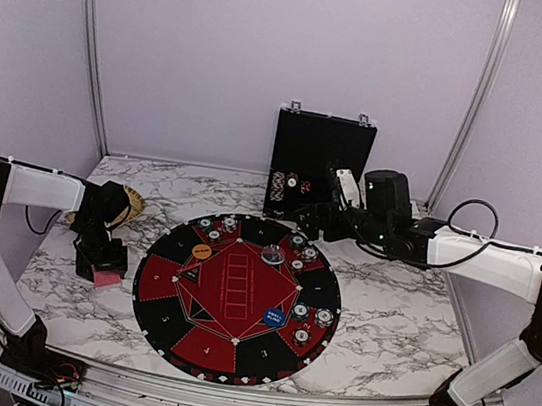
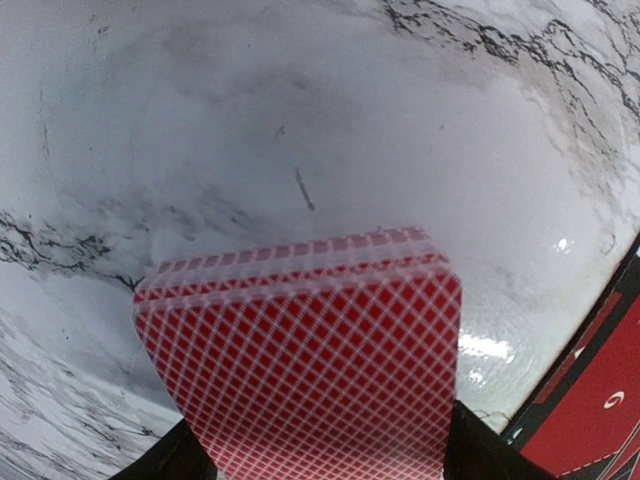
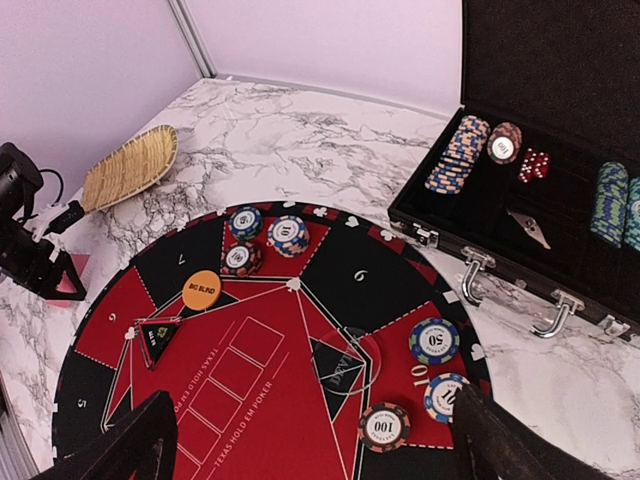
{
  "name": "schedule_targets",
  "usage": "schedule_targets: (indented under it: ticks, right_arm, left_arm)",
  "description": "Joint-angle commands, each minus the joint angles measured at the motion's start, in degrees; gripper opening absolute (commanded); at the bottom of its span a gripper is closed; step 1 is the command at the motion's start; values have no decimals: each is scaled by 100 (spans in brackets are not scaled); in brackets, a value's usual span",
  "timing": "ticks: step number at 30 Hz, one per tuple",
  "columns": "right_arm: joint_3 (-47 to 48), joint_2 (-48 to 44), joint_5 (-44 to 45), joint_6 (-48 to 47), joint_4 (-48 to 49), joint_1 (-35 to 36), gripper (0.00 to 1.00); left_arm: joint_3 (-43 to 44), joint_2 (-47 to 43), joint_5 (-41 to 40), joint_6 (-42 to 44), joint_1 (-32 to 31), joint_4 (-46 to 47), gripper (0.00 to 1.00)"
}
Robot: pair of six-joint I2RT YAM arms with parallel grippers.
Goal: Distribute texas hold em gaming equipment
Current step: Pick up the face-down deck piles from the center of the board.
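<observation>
My left gripper (image 2: 322, 452) is shut on a deck of red-backed playing cards (image 2: 300, 350), held just above the marble to the left of the round mat (image 1: 230, 354). In the top view this gripper (image 1: 101, 265) shows the deck's pink edge (image 1: 107, 279) below it. My right gripper (image 3: 310, 445) hangs open and empty over the mat's far side, near the case (image 1: 317, 164). Poker chips (image 3: 434, 341) lie in small groups on numbered sectors. An orange Big Blind disc (image 3: 201, 290), a clear dealer disc (image 3: 345, 360) and a blue disc (image 1: 274, 317) rest on the mat.
The black hinged case (image 3: 540, 150) stands open at the back, with chip stacks (image 3: 458, 152) and red dice (image 3: 533, 165) inside. A woven bamboo tray (image 3: 130, 165) lies at the back left, beside the left arm. Metal frame posts (image 1: 94, 42) border the table.
</observation>
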Motion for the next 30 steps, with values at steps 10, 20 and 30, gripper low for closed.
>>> schedule_targets:
  ticks: [10, 20, 30]
  right_arm:
    - [-37, -149, -162, -103, 122, -62, 92]
    - [-51, -135, -213, -100, 113, -64, 92]
    - [-25, -66, -262, -16, 113, -80, 92]
  left_arm:
    - [-351, 333, -462, -280, -5, 198, 66]
    - [-390, 42, -436, -181, -4, 310, 49]
    - [29, -174, -564, -70, -27, -72, 44]
